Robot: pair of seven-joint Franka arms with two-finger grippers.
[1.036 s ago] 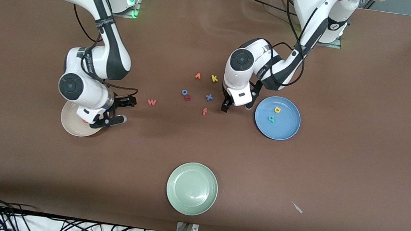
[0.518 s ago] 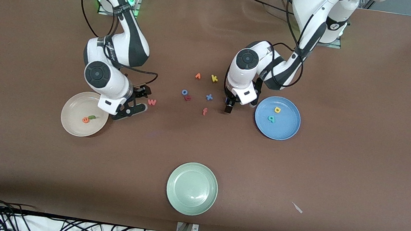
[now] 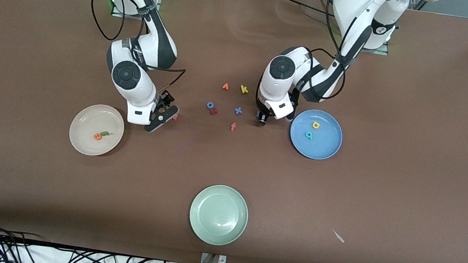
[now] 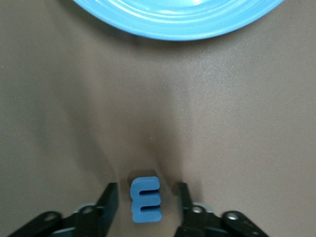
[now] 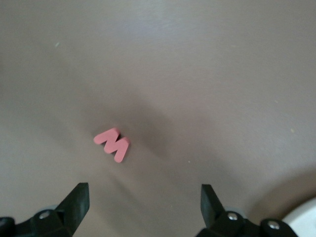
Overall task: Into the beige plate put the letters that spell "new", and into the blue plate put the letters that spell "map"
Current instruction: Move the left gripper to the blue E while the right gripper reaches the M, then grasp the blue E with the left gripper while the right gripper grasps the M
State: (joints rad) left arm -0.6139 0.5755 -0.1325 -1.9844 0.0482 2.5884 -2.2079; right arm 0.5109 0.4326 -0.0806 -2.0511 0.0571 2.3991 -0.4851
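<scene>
The blue "m" [image 4: 145, 199] lies on the table between the fingers of my left gripper [image 4: 146, 190], with a small gap on each side; the jaws are open. Next to it is the blue plate [image 3: 325, 148], holding the yellow "a" [image 3: 316, 125] and teal "p" [image 3: 309, 135]. My right gripper [image 3: 165, 112] hangs wide open just beside the pinkish-red "w" [image 5: 112, 144], which its fingers partly hide in the front view. The beige plate [image 3: 88, 120] holds the orange "e" [image 3: 97, 136] and green "n" [image 3: 104, 134].
Loose letters lie between the two grippers: an orange one [image 3: 225, 86], yellow "k" [image 3: 244, 89], blue "o" [image 3: 210, 105] touching a red letter [image 3: 213, 111], blue "x" [image 3: 238, 110], orange-red "f" [image 3: 233, 127]. A pale green plate [image 3: 219, 214] sits nearer the front camera.
My right gripper has moved off the beige plate and across to the "w". My left gripper has settled around the "m" and its fingers have narrowed.
</scene>
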